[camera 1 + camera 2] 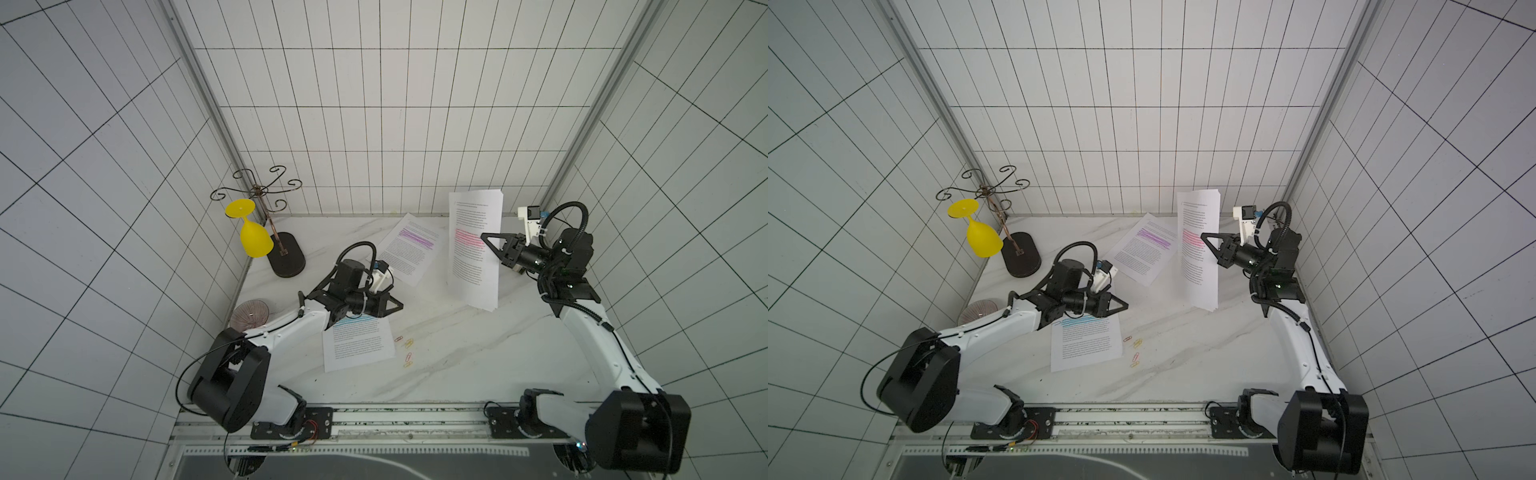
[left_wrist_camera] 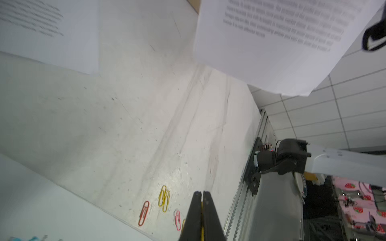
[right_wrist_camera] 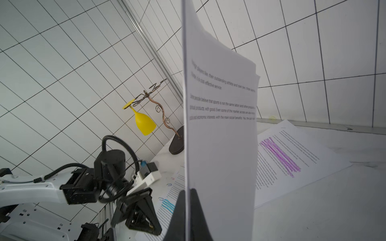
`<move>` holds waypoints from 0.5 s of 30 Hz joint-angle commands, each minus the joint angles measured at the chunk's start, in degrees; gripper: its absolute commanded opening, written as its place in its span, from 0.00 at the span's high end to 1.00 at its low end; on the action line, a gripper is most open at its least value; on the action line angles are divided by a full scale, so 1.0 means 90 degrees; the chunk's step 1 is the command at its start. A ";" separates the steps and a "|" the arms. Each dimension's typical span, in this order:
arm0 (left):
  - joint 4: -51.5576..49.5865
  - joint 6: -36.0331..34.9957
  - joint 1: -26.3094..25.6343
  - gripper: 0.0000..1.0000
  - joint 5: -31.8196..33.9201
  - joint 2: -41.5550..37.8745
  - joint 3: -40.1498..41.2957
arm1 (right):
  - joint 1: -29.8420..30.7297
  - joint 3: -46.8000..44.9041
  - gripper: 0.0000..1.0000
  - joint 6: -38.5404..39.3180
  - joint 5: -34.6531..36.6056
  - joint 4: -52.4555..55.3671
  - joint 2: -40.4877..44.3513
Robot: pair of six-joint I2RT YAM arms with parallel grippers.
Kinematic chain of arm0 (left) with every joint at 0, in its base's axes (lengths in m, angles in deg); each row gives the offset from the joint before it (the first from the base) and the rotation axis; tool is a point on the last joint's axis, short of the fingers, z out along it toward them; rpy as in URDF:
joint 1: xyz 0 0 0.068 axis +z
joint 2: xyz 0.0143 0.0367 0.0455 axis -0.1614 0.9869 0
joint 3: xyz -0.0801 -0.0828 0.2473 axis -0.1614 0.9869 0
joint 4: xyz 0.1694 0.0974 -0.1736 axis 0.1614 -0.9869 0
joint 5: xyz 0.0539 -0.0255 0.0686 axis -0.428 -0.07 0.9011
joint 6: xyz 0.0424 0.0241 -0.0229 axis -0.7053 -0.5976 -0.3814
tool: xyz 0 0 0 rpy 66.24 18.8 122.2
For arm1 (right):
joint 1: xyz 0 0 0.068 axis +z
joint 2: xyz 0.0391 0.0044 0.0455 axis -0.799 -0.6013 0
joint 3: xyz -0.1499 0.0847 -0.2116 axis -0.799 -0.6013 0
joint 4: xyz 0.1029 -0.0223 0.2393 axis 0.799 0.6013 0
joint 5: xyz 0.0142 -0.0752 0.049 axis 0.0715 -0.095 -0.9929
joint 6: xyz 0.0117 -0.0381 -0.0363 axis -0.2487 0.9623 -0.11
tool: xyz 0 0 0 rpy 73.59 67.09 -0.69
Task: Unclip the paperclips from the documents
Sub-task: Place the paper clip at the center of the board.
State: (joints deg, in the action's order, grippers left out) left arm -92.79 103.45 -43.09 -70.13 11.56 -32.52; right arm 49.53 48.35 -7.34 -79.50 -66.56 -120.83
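Both top views: right gripper [image 1: 483,237] clamped on the edge of the pink-band document [image 1: 471,274], which hangs upright above the table [image 1: 457,365]. Purple-band document [image 1: 409,249] lies flat near the back. Blue-band document [image 1: 359,347] lies flat below the left gripper [image 1: 400,307], with loose paperclips [image 1: 408,353] just beside it.

Left wrist: jaws together, a yellow clip [image 2: 202,221] pinched between them. Orange, yellow and pink clips lie on the table nearby.

Right wrist: jaws pinch the sheaf's edge. Small blue clips [image 3: 169,184] sit on the blue-band document's edge.
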 commanded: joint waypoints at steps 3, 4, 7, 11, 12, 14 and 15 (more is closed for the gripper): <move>-0.0744 -0.0517 -0.1355 1.00 0.1511 0.0390 0.0174 | -0.0021 0.0150 1.00 0.0459 0.0417 0.0344 -0.0177; -0.0825 -0.0563 -0.1528 1.00 0.1683 0.0518 0.0106 | -0.0022 0.0163 1.00 0.0519 0.0445 0.0407 -0.0212; -0.0955 -0.0683 -0.1840 1.00 0.2142 0.0863 -0.0066 | -0.0022 0.0208 1.00 0.0604 0.0510 0.0523 -0.0302; -0.0921 -0.0659 -0.1877 1.00 0.2338 0.1180 -0.0217 | -0.0011 0.0107 1.00 0.0625 0.0595 0.0602 -0.0274; -0.0903 -0.0658 -0.1880 1.00 0.2356 0.1213 -0.0246 | -0.0011 0.0050 1.00 0.0616 0.0610 0.0605 -0.0260; -0.0898 -0.0645 -0.1879 0.96 0.2407 0.1267 -0.0301 | -0.0001 -0.0075 1.00 0.0613 0.0641 0.0624 -0.0220; -0.0901 -0.0638 -0.1884 0.88 0.2432 0.1270 -0.0320 | 0.0004 -0.0117 1.00 0.0610 0.0666 0.0644 -0.0197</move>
State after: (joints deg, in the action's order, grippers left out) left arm -101.08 98.90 -59.86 -50.96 22.79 -33.44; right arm 49.55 48.33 -3.17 -74.38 -60.98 -123.54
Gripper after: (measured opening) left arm 0.092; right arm 0.049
